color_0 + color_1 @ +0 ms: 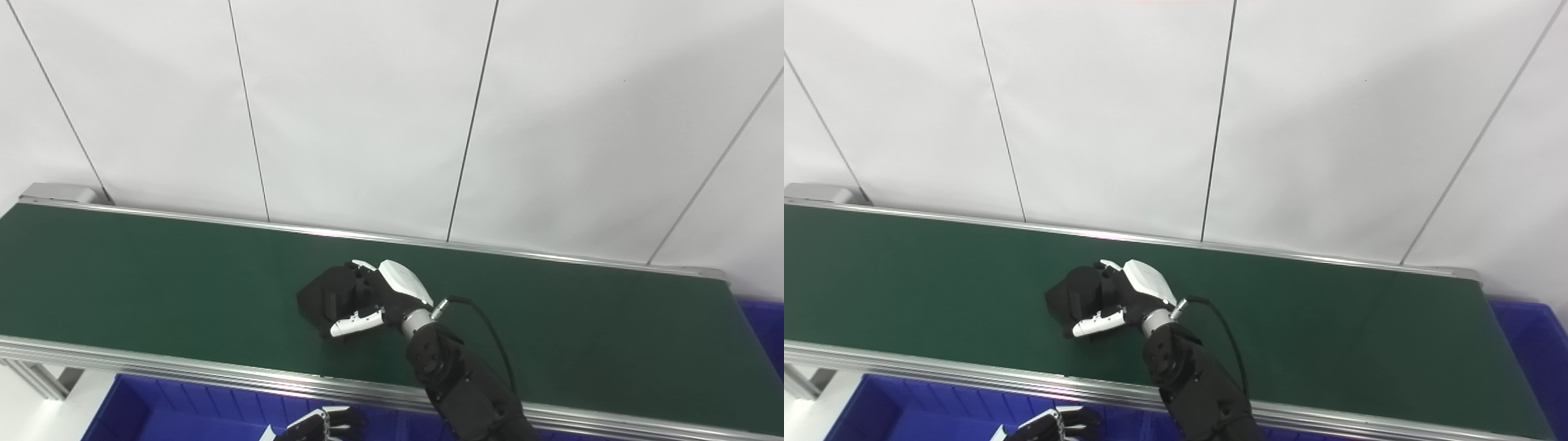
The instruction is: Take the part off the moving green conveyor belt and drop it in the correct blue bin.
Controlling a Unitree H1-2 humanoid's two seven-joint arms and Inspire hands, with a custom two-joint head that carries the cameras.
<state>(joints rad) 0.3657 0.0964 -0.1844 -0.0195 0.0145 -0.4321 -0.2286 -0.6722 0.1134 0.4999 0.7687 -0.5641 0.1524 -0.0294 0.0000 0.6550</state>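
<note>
A black blocky part point(320, 298) lies on the green conveyor belt point(153, 282) near its middle. My right hand point(380, 297) reaches over the belt from the lower right and wraps the part, fingers over its top and thumb point(355, 323) along its near side. The part rests on the belt. My left hand point(318, 425) shows only partly at the bottom edge, below the belt and over a blue bin point(159, 410); its fingers look curled, and most of it is cut off. The part also shows in the right eye view point(1069, 297).
A second blue bin point(762, 324) sits at the belt's right end. The belt has metal side rails point(184, 367) front and back. A white panelled wall point(367, 110) stands right behind the belt.
</note>
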